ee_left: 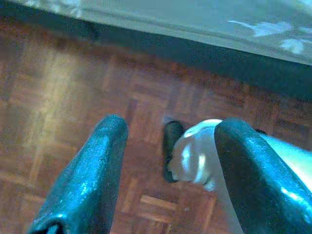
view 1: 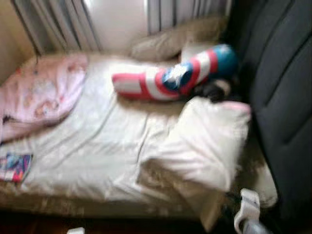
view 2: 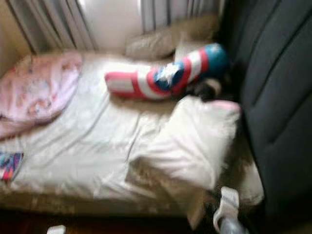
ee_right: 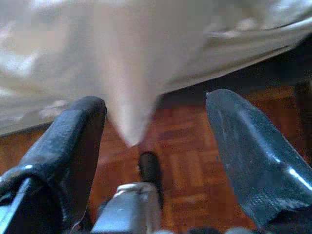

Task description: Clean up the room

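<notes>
White pillow (view 1: 204, 144) overhangs the bed (view 1: 97, 146) edge between the right gripper's (ee_right: 156, 141) spread fingers; left gripper (ee_left: 168, 161) likewise spread.

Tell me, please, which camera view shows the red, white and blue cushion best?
The left eye view shows the red, white and blue cushion best: it lies whole across the bed, near the head end, though blurred. The right eye view shows the same cushion, equally blurred. The wrist views look at the wooden floor and hanging bedding instead.
</notes>
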{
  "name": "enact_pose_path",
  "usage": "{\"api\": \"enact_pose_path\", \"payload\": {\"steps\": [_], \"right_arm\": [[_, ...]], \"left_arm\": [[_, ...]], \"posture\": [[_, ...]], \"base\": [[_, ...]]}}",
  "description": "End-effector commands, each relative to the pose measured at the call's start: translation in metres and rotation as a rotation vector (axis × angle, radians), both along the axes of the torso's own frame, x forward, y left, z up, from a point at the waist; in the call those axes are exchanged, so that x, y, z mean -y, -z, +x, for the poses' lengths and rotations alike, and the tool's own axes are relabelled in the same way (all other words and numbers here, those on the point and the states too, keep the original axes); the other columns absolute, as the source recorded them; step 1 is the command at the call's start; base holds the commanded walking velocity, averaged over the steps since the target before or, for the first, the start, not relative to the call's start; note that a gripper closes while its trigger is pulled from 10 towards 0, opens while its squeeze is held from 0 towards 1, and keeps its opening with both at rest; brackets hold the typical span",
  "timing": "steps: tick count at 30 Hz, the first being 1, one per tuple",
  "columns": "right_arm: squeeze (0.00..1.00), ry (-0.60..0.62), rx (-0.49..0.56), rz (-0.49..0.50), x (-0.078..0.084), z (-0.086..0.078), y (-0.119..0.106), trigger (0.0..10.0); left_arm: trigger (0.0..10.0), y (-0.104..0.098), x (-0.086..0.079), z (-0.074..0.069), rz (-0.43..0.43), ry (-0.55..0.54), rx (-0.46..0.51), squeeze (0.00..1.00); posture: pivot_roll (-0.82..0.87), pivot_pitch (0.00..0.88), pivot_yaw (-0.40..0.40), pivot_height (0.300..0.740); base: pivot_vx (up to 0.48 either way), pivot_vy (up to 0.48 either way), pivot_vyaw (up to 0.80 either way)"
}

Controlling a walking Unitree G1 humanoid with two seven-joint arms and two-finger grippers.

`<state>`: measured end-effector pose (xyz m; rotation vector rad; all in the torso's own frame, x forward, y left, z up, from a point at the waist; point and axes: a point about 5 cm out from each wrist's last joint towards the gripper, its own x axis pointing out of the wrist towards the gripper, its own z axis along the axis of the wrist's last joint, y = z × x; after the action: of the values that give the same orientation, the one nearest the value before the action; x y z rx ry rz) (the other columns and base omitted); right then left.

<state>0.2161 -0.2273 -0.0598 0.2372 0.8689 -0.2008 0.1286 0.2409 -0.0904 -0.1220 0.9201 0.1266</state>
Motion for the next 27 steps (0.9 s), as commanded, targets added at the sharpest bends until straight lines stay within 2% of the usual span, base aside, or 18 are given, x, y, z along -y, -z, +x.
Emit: {"api": "enact_pose_path", "payload": {"steps": [1, 18, 27], "right_arm": [[0.0, 0.011, 0.012, 0.018, -0.0065, 0.0021, 0.0002, 10.0], [0.0, 0.018, 0.033, 0.015, -0.0052, 0.0027, -0.0007, 10.0], [0.0, 0.01, 0.034, 0.011, -0.005, 0.0017, -0.0003, 10.0]], "left_arm": [[10.0, 0.0011, -0.0073, -0.0081, 0.012, -0.015, -0.03, 0.0], [10.0, 0.001, -0.0057, -0.0075, 0.001, -0.034, -0.013, 0.0], [10.0, 0.0014, -0.0054, -0.0088, -0.003, -0.036, -0.014, 0.0]], "posture": [[0.07, 0.021, 0.024, 0.74], [0.07, 0.005, 0.02, 0.74], [0.07, 0.0, 0.02, 0.74]], "base": [[0.0, 0.0, -0.57], [0.0, 0.0, 0.0], [0.291, 0.0, 0.0]]}}
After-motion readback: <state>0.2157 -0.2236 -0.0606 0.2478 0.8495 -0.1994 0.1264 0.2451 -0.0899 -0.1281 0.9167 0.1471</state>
